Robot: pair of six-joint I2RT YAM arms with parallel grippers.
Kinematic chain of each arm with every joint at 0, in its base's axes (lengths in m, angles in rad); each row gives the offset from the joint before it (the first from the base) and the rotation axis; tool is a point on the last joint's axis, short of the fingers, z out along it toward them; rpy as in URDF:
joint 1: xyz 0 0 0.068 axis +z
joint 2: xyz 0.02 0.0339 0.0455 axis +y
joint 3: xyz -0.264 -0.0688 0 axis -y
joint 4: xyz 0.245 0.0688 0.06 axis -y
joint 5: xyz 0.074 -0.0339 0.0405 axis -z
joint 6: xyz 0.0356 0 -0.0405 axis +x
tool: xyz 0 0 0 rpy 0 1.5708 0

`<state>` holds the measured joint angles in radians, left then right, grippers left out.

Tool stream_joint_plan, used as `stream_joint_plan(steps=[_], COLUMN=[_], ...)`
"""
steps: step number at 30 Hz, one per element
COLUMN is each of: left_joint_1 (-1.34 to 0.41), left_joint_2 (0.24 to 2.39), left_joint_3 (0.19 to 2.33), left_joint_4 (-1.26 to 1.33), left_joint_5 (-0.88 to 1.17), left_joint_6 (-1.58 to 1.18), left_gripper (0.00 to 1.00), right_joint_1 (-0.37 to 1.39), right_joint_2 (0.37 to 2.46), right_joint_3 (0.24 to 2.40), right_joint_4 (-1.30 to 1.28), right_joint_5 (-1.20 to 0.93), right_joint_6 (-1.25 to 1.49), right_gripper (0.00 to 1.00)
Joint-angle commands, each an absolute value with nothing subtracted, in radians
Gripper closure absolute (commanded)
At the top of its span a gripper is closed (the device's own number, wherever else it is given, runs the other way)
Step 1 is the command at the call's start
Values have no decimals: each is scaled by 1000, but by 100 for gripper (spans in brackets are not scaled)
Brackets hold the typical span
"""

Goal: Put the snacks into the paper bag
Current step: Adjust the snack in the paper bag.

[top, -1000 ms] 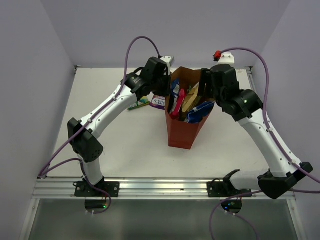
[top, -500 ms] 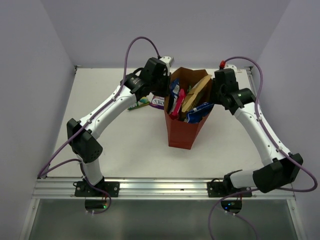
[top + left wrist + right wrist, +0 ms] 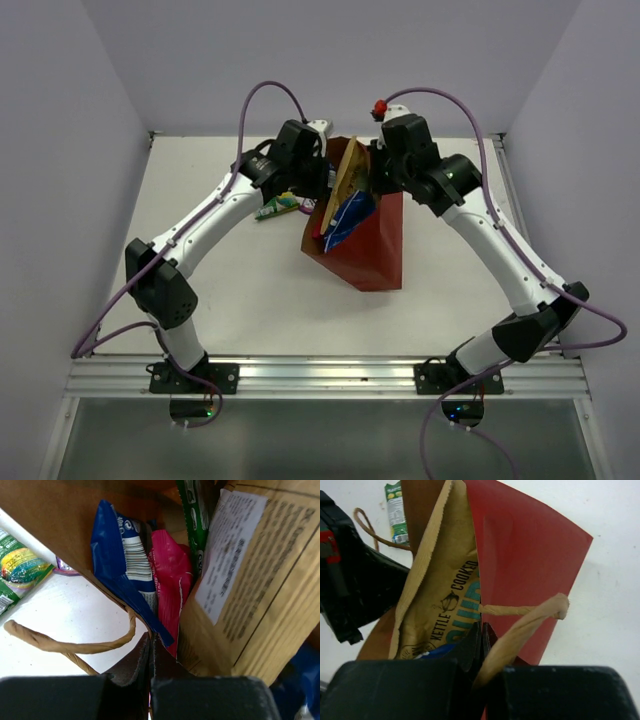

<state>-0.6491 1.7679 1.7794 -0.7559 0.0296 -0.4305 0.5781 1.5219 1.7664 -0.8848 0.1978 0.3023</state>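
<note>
The red-brown paper bag [image 3: 370, 245] stands tilted mid-table, its mouth squeezed narrow. My left gripper [image 3: 318, 188] is shut on its left rim [image 3: 135, 660], beside a twine handle [image 3: 75, 646]. My right gripper [image 3: 378, 175] is shut on the right rim [image 3: 481, 630], next to the other handle [image 3: 530, 625]. Inside the bag are snacks: a blue-and-white packet [image 3: 122, 565], a pink one [image 3: 170, 580], a green one [image 3: 192, 515] and a large tan one [image 3: 445, 605]. A green packet [image 3: 277, 207] lies on the table left of the bag, with a purple packet [image 3: 62, 570] peeking out behind the bag wall.
The white tabletop [image 3: 230, 270] is walled in on the left, back and right. An aluminium rail [image 3: 320, 375] with both arm bases runs along the near edge. Purple cables loop above both wrists.
My right arm swung left to the bag's right rim and its gripper shut there. The bag tipped and its mouth narrowed. My left gripper kept its hold and shifted slightly.
</note>
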Motion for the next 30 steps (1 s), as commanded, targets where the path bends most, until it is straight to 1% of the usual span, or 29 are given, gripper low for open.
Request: stream_joint_plan(steps=[1,2,3,6,8,11,14,15,17,18,21,25,30], left_joint_1=[-646,-655,-664,-673,-640,-627,-660,-657,-618,-603,-592,-592,-618], left_joint_2=[1695,1694,1690,1643,1582,1526,1480,1474,1491,1502,1546,1612,1600], left_joint_3=[1784,1790,1795,1784,1729,1733,1743,1730,1683,1663,1600,1649,1693], left_joint_4=[-670,-681,-692,-695,-657,-635,-652,-661,-681,-678,-637,-672,-687], left_joint_5=[107,113,117,95,89,191,112,31,40,111,179,182,195], left_joint_6=[-456,-451,-445,-436,-474,-489,-460,-454,-456,-459,-465,-442,-430], left_gripper=[100,100,100,100,100,100,100,100,100,100,100,100,100], right_joint_1=[575,560,507,433,433,433,433,431,433,433,431,433,425], right_joint_2=[1463,1463,1457,1418,1411,1416,1387,1381,1382,1391,1410,1419,1410], right_joint_3=[1810,1789,1780,1714,1701,1703,1669,1651,1619,1617,1597,1572,1548], right_joint_4=[-841,-851,-868,-832,-830,-842,-821,-790,-776,-788,-778,-796,-808], right_joint_5=[320,343,339,265,244,226,221,225,227,224,218,245,267], right_joint_6=[285,273,275,281,273,262,264,264,264,264,267,265,256], right_gripper=[100,100,100,100,100,100,100,100,100,100,100,100,100])
